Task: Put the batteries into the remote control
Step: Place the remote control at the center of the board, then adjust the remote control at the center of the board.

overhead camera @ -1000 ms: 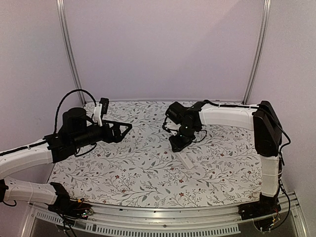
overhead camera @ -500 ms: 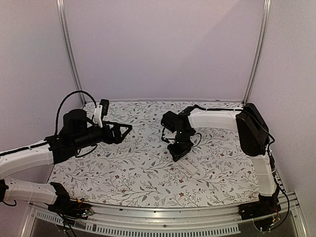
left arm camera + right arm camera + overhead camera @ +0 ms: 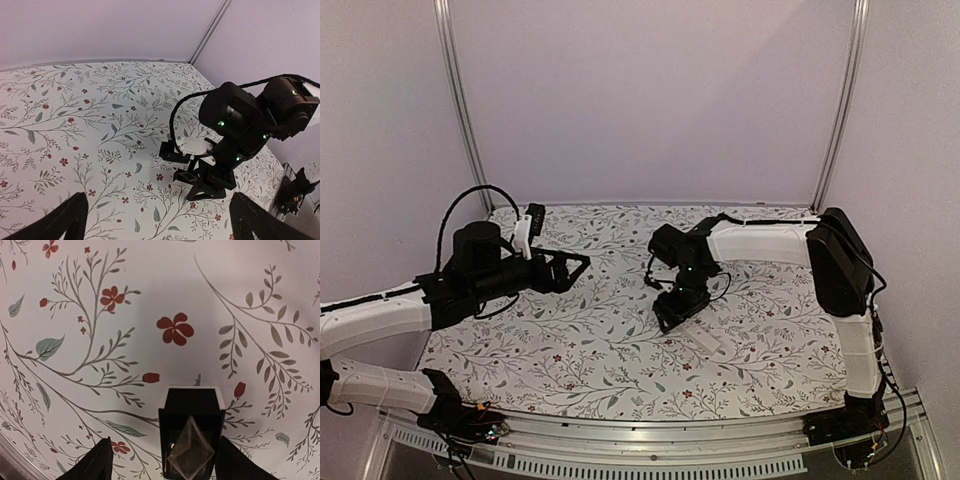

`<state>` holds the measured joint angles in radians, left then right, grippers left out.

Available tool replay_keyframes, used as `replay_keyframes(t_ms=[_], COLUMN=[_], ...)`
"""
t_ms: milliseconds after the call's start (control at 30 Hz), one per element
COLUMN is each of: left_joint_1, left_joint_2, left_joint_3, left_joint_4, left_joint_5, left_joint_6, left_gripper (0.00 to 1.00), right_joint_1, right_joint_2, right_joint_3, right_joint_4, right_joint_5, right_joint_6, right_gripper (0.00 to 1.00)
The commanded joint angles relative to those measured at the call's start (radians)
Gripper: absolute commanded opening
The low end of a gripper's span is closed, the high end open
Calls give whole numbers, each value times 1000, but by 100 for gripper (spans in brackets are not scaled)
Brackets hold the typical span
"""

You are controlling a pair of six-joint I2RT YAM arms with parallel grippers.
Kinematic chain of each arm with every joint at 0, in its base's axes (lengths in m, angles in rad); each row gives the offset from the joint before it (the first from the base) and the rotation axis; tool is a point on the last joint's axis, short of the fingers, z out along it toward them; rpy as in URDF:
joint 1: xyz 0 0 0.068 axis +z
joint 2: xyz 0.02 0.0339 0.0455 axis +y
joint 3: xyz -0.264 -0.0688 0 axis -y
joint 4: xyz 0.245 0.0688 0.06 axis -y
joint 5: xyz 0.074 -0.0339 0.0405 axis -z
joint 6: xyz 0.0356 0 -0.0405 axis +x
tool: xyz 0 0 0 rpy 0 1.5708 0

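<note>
I am holding my right gripper (image 3: 668, 318) pointed down at the flowered table (image 3: 570, 350), its fingers (image 3: 102, 460) spread wide open on either side of the black, white-rimmed end of the remote control (image 3: 192, 412) without touching it. The remote is lying just right of the table's centre, its white body running out from under my fingers toward 4 o'clock in the overhead view. My left gripper (image 3: 576, 272) is hovering well apart at 9 o'clock, also gaping open, gripping nothing and aiming toward 3 o'clock.
</note>
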<state>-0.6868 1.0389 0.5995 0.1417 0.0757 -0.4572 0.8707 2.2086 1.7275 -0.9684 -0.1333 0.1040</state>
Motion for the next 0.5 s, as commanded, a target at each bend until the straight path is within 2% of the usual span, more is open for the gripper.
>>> replay_keyframes(t_ms=[0,200,300,467], left_joint_1=[13,11,10,10], left_joint_2=[23,43,49,56], left_joint_3=[37,56,70,94], left_joint_4=[-25,-38,-56,-87], left_joint_5=[25,27,17,3], left_joint_6=[3,-5,5,15], left_gripper=[99,100,99,100], right_joint_1=[-42,-169,-180,-180], right_joint_2=[-190,-378,-403,-375], right_joint_3=[-119,-307,-357,-408], right_joint_4=[103,156,158,168], right_joint_5=[-45,84,221,315], right_joint_6=[27,10,-14,-15], right_gripper=[70,71,72,72])
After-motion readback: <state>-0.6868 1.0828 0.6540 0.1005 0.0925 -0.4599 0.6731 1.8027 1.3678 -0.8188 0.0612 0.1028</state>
